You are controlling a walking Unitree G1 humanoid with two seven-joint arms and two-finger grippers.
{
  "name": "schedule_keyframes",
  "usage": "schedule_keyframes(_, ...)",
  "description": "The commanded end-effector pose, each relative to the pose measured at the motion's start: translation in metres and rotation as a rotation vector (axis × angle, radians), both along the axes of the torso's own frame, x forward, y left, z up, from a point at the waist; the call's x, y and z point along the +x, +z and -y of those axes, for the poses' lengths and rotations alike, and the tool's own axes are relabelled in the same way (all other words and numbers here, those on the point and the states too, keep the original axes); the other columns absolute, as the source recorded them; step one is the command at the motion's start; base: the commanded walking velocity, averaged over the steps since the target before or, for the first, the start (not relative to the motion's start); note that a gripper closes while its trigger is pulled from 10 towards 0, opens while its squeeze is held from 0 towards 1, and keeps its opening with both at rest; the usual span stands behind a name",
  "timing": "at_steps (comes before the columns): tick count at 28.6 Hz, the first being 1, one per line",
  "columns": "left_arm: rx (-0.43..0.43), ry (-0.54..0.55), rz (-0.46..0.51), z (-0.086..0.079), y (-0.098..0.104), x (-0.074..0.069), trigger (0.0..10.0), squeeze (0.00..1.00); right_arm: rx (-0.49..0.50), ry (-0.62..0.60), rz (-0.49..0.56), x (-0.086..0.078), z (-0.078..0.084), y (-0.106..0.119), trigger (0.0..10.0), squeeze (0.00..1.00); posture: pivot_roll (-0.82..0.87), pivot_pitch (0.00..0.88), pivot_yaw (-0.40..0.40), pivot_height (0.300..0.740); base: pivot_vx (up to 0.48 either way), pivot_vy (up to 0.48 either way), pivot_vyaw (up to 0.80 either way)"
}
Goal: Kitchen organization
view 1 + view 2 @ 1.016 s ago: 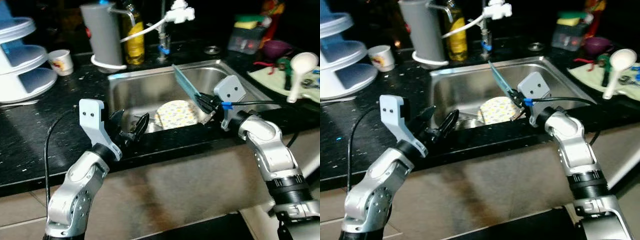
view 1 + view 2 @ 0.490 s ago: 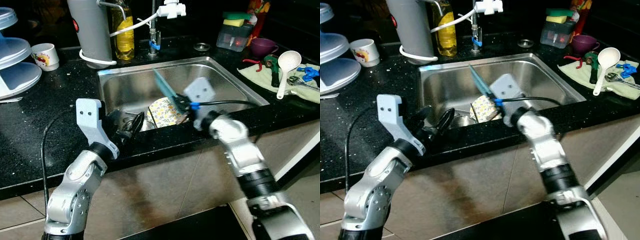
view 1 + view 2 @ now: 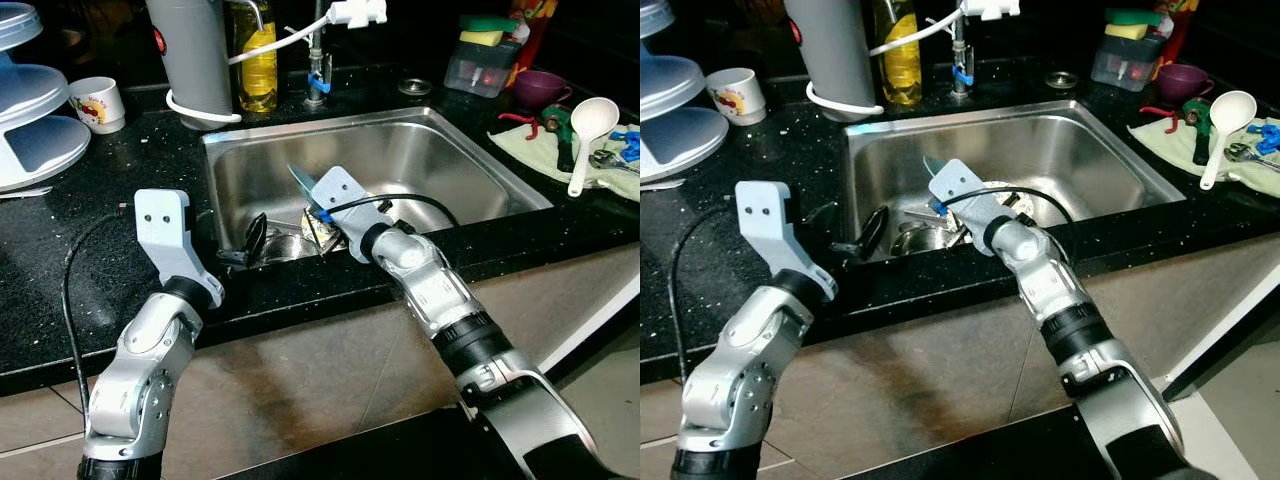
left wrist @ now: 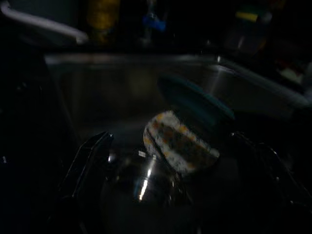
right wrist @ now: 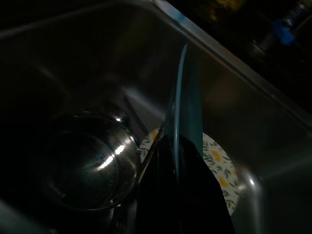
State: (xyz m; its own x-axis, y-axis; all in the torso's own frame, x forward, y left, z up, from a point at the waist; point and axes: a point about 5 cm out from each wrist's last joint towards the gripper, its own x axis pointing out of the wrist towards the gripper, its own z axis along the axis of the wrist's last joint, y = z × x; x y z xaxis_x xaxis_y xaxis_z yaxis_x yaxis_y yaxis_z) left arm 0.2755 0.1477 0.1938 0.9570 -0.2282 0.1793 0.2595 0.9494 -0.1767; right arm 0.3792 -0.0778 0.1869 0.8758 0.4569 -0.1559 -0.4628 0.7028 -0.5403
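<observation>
My right gripper (image 3: 314,207) is low in the steel sink (image 3: 460,160), shut on a thin teal plate (image 3: 300,180) held on edge. In the right wrist view the teal plate (image 5: 187,112) rises from between the black fingers (image 5: 161,190). Under it lie a floral plate (image 3: 1005,195) and a shiny steel bowl (image 3: 915,238), both on the sink floor. My left gripper (image 3: 250,240) hangs open over the sink's front left corner, just left of the bowl. In the dark left wrist view the floral plate (image 4: 178,141) lies ahead, with the teal plate (image 4: 195,100) above it.
On the black counter stand a grey jug (image 3: 195,55), a yellow bottle (image 3: 252,55) and the tap (image 3: 320,60) behind the sink. A cup (image 3: 97,103) and a white tiered rack (image 3: 35,130) are at the left. A white ladle (image 3: 590,125) and tools on a cloth are at the right.
My right gripper has carried the teal plate leftwards and down into the sink, over the floral plate and bowl. The left gripper has barely moved. The camera has shifted.
</observation>
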Motion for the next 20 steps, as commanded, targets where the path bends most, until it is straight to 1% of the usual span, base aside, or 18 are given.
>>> schedule_keyframes(1, 0.022, -0.004, -0.046, 0.000, -0.008, 0.000, 10.0, 0.00, -0.004, -0.029, 0.017, 0.003, 0.001, 0.000, 10.0, 0.00, 0.05, 0.000, -0.031, 0.740, 0.000, 0.000, 0.00)
schedule_keyframes(3, 0.029, -0.015, -0.065, 0.002, -0.011, -0.001, 10.0, 0.00, 0.007, -0.033, 0.049, 0.003, -0.003, 0.001, 10.0, 0.00, 0.05, 0.000, -0.032, 0.740, 0.000, 0.000, 0.00)
schedule_keyframes(6, 0.032, -0.023, -0.084, 0.003, -0.013, -0.001, 10.0, 0.00, 0.016, -0.030, 0.045, 0.003, -0.006, -0.001, 10.0, 0.00, 0.05, 0.000, -0.031, 0.740, 0.000, 0.000, 0.00)
schedule_keyframes(7, 0.042, -0.036, -0.111, 0.004, -0.017, -0.001, 10.0, 0.00, 0.024, -0.033, 0.041, 0.004, -0.008, -0.002, 10.0, 0.20, 0.06, 0.000, -0.029, 0.740, 0.000, 0.000, 0.00)
schedule_keyframes(8, 0.050, -0.040, -0.122, 0.004, -0.019, -0.002, 10.0, 0.00, 0.033, -0.037, 0.040, 0.004, -0.009, -0.001, 10.0, 0.55, 0.06, 0.000, -0.028, 0.740, 0.000, 0.000, 0.00)
schedule_keyframes(10, 0.054, -0.042, -0.129, 0.004, -0.020, -0.002, 10.0, 0.00, 0.039, -0.039, 0.040, 0.005, -0.010, -0.001, 10.0, 0.55, 0.06, 0.000, -0.026, 0.740, 0.000, 0.000, 0.00)
schedule_keyframes(11, 0.053, -0.050, -0.144, 0.005, -0.023, -0.003, 10.0, 0.00, 0.047, -0.047, 0.046, 0.006, -0.010, 0.001, 10.0, 1.00, 0.06, 0.000, -0.024, 0.740, 0.000, 0.000, 0.00)
schedule_keyframes(17, 0.051, -0.060, -0.153, 0.006, -0.024, -0.004, 10.0, 0.00, 0.063, -0.052, 0.060, 0.008, -0.010, 0.003, 10.0, 1.00, 0.06, 0.000, -0.021, 0.740, 0.000, 0.000, 0.00)
schedule_keyframes(18, 0.051, -0.062, -0.153, 0.007, -0.023, -0.004, 10.0, 0.00, 0.083, -0.056, 0.068, 0.008, -0.009, 0.005, 10.0, 1.00, 0.06, 0.000, -0.020, 0.740, 0.000, 0.000, 0.00)
schedule_keyframes(19, 0.051, -0.062, -0.153, 0.007, -0.023, -0.004, 10.0, 0.00, 0.083, -0.056, 0.068, 0.008, -0.009, 0.005, 10.0, 1.00, 0.06, 0.000, -0.020, 0.740, 0.000, 0.000, 0.00)
schedule_keyframes(20, 0.053, -0.063, -0.151, 0.007, -0.022, -0.003, 10.0, 0.00, 0.114, -0.051, 0.091, 0.008, -0.008, 0.009, 10.0, 1.00, 0.06, 0.000, -0.018, 0.740, 0.000, 0.000, 0.00)
